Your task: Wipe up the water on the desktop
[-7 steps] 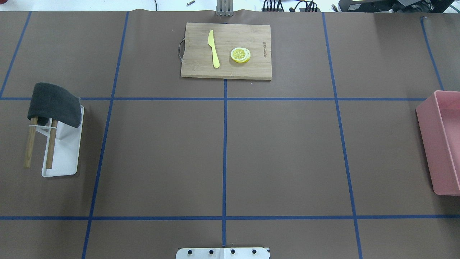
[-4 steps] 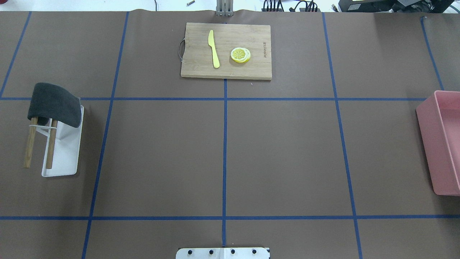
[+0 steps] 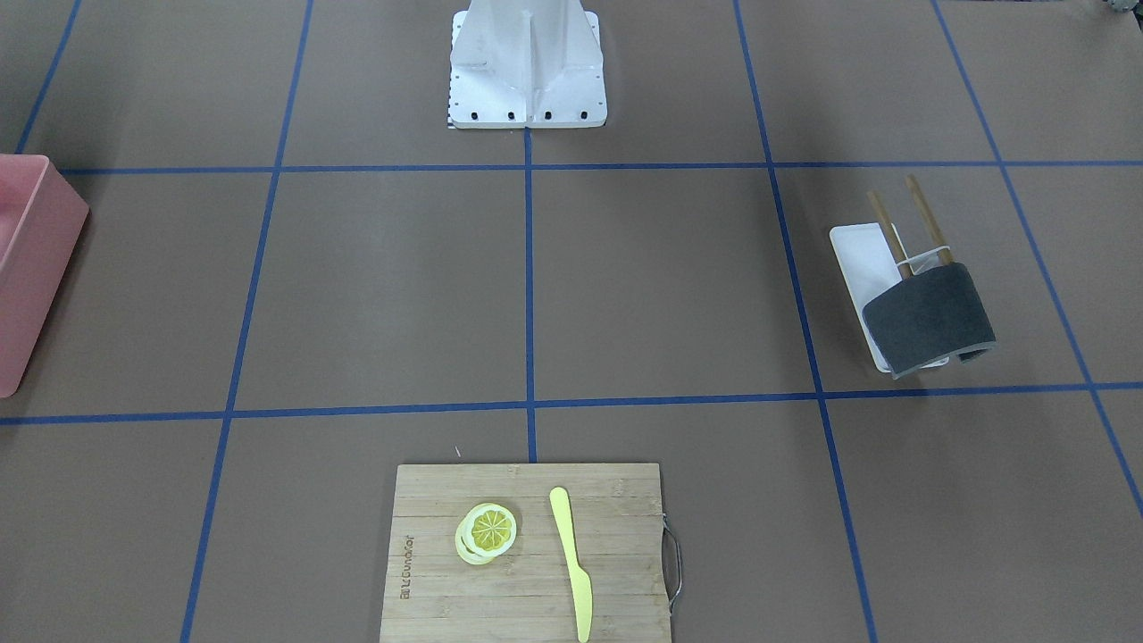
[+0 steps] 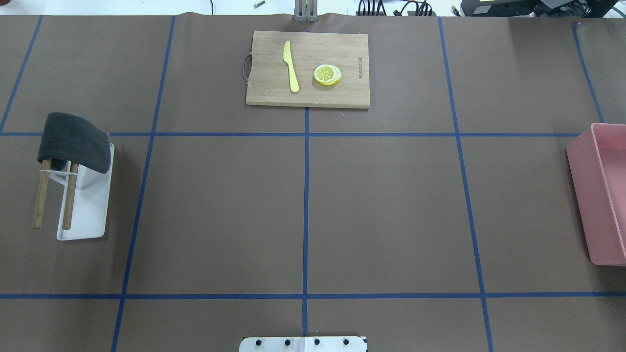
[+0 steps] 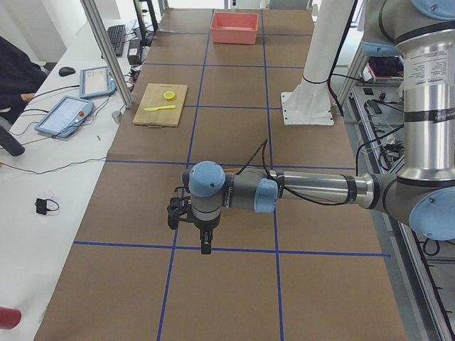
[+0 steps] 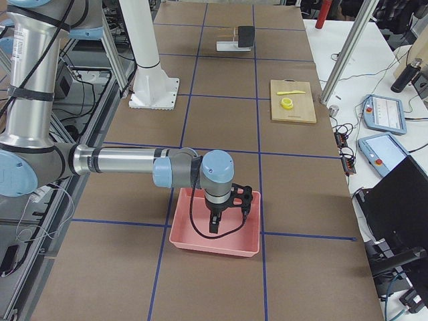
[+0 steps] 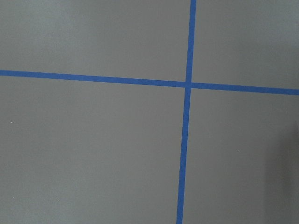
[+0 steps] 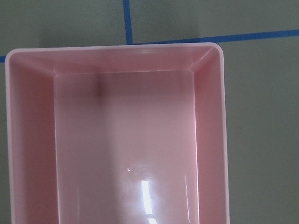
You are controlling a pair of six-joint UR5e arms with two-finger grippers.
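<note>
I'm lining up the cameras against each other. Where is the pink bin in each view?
Front-facing: pink bin at the left edge.
Overhead: at the right edge.
Exterior left: far end, top centre.
Exterior right: near, below the right gripper.
Left wrist: not in it.
Right wrist: fills the picture.
Shared landmark: the bamboo cutting board, in all four exterior views.

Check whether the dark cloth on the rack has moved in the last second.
No. The dark cloth hangs on the wooden rack exactly as before, same gap to the blue tape line beside it.
</note>
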